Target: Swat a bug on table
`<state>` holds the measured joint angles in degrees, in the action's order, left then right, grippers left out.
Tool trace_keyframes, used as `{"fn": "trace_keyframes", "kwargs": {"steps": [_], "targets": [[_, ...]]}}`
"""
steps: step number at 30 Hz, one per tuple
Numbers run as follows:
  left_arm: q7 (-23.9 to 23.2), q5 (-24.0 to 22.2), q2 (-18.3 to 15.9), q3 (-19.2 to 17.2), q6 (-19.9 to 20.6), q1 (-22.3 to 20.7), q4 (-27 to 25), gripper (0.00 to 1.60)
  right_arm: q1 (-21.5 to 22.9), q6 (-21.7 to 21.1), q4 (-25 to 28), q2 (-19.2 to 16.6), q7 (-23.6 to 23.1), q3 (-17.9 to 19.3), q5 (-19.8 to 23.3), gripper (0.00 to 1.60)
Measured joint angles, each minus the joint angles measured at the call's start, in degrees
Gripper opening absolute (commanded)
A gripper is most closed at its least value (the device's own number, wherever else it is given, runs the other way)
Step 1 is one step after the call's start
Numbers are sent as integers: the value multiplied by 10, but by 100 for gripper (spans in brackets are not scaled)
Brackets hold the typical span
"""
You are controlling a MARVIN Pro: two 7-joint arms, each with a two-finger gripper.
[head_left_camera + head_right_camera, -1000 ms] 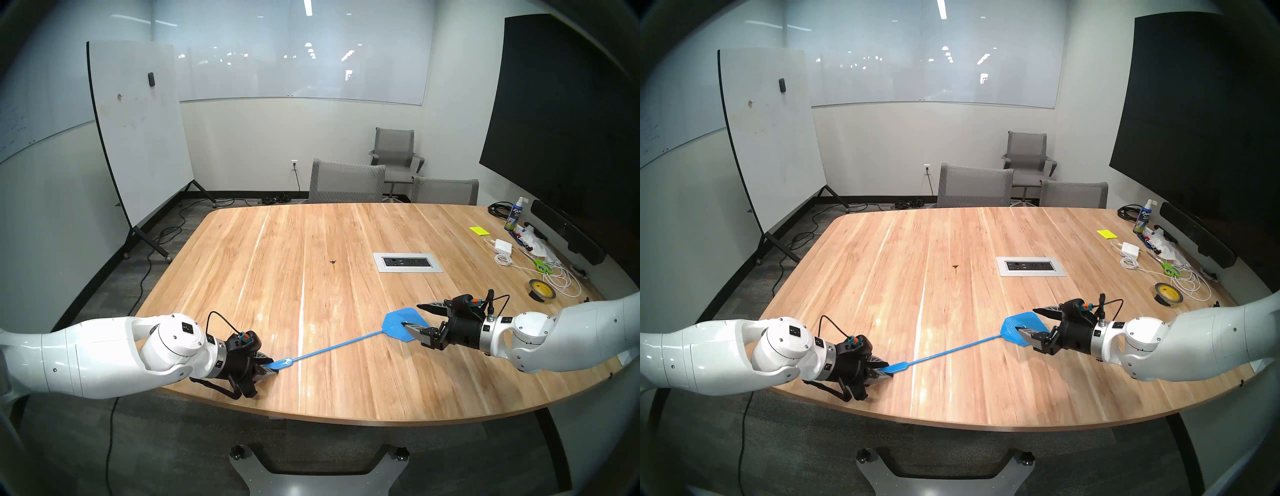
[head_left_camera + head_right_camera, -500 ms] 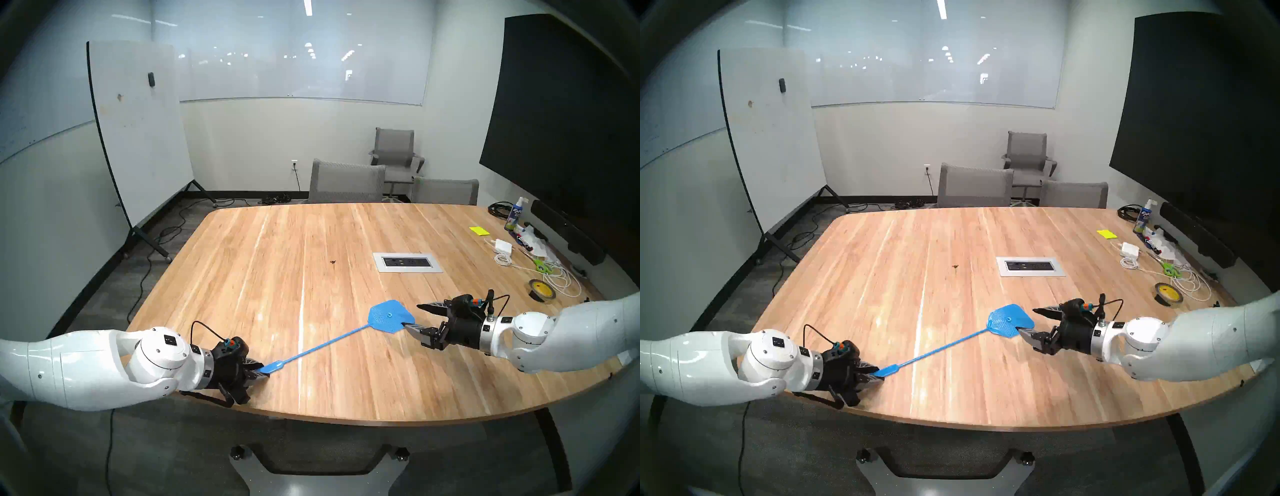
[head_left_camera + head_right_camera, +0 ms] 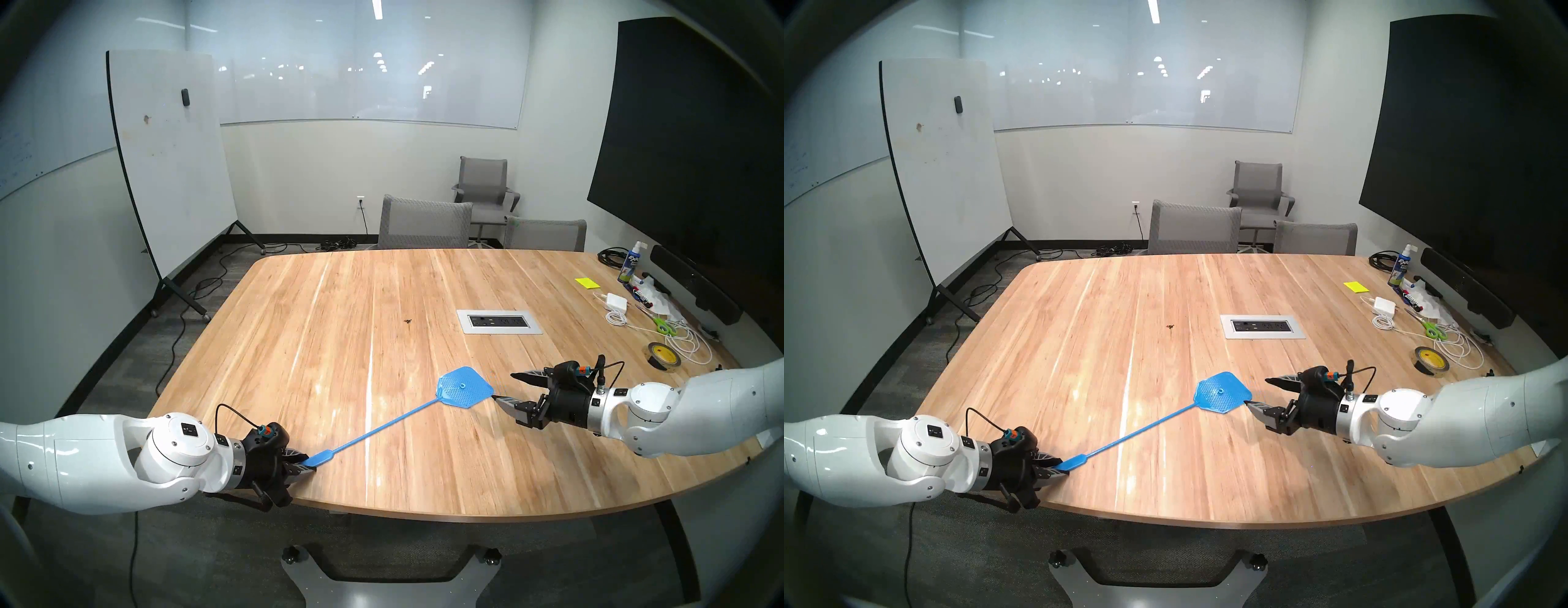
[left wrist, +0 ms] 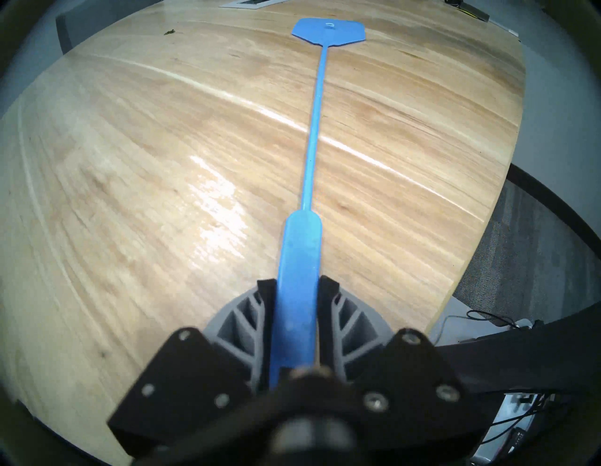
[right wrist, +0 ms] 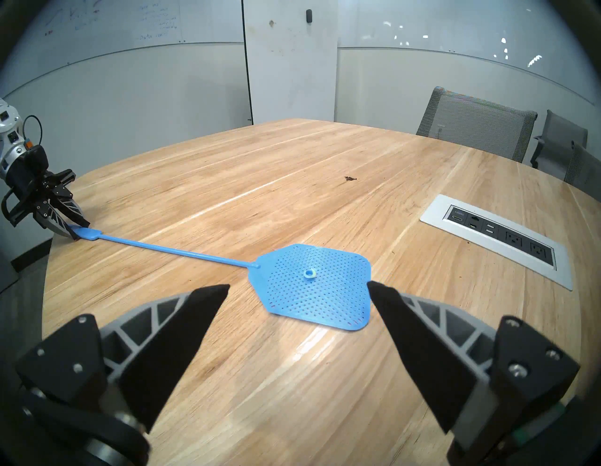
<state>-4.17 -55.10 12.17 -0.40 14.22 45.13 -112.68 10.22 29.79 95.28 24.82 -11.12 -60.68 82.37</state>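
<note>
The left gripper point(image 3: 302, 462) is clamped on the flat handle end of a blue fly swatter point(image 3: 465, 387), close to the near left corner of the tabletop point(image 3: 424, 467). In the left wrist view the two fingers point(image 4: 265, 294) press against either side of the handle, and the thin shaft runs straight away from them across the wood to the head. From that corner the swatter points diagonally toward the middle of the tabletop, with its perforated head lying low over the wood in the near half; whether the head fully touches the surface cannot be told.

The right gripper point(image 3: 507, 387) is released, its jaws spread wide and holding nothing. It sits over the near right part of the tabletop, its fingertips just beside the right side of the swatter head but apart from it, as the right wrist view shows.

The bug point(image 3: 408, 321) is a tiny dark speck on the bare wood near the middle of the tabletop, a little to the left of the silver outlet panel point(image 3: 499, 321). It lies well apart from the swatter head, farther toward the far edge.

Along the right edge lie a roll of tape point(image 3: 664, 356), white cables point(image 3: 683, 342), green scissors point(image 3: 662, 325), a white charger point(image 3: 616, 301), a yellow notepad point(image 3: 587, 283) and a spray bottle point(image 3: 631, 263).
</note>
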Motion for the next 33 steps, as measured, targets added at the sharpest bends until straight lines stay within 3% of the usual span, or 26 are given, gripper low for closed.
{"fn": "trace_keyframes", "kwargs": {"steps": [33], "targets": [[46, -32, -36, 27, -47, 11, -18, 0, 0, 0, 0, 0, 0, 0, 0, 160]]}}
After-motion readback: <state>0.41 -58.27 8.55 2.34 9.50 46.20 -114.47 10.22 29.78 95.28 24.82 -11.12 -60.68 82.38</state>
